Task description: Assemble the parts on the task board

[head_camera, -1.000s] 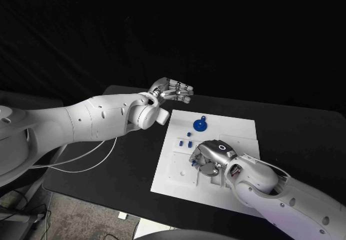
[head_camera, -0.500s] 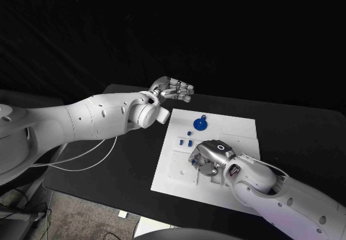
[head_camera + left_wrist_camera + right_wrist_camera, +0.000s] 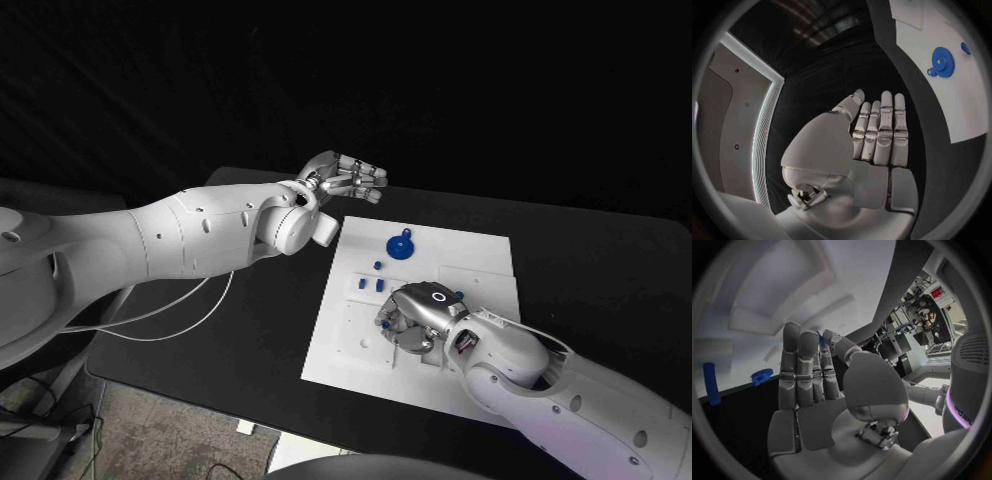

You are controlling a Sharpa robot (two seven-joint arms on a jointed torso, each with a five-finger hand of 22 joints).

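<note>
Task board: white plate lying flat at the centre of the black table, also visible past the left hand in the left wrist view.

Blue gear: flat on the board toward its 11 o'clock corner, with a small knob at its rim; seen again in the left wrist view, well apart from the fingers.

Small blue pegs: a pair standing side by side near the board's 9 o'clock edge, one tiny blue piece just at 12 o'clock of them, between pegs and gear.

Left hand: raised off the table at about 11 o'clock from the board, clear of it. In the left wrist view fingers straight and close together, thumb beside them, nothing held.

Right hand: held above the board's middle, knuckles up, fingers bent toward the surface at 5 o'clock of the pegs. In the right wrist view fingers extended side by side, a sliver of blue showing between fingertips and thumb; possibly a part pinched there, but too hidden to say for sure. Also there, a blue peg and a small toothed blue piece near the fingers.
</note>
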